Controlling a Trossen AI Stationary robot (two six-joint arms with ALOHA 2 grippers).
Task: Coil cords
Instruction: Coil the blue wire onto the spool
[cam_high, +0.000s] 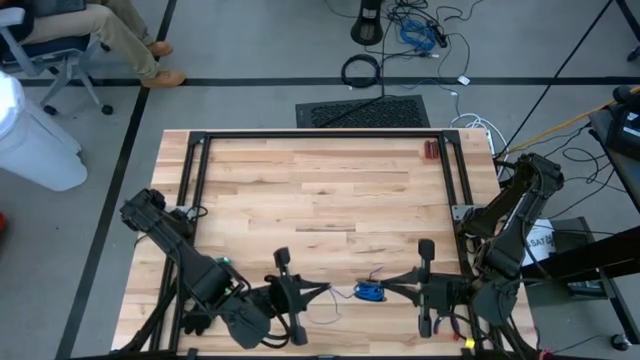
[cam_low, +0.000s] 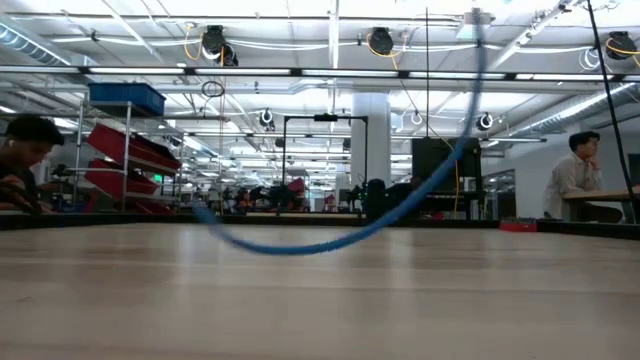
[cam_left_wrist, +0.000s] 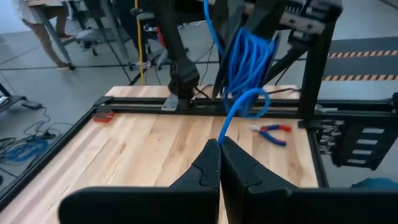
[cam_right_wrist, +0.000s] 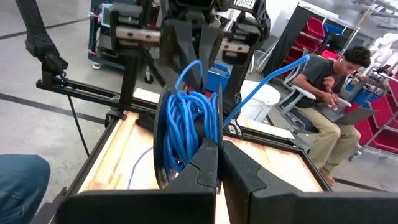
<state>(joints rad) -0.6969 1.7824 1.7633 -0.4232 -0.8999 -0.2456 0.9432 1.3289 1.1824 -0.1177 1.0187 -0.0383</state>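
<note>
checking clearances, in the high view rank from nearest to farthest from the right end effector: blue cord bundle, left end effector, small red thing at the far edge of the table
1. Blue cord bundle, at the right end effector tips.
2. Left end effector, just beyond the bundle on the left.
3. Small red thing, far edge of the table, right side.

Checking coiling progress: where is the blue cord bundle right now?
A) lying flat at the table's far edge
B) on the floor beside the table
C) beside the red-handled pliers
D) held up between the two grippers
D: the blue cord bundle hangs between the left gripper and the right gripper, both shut on it.
</note>
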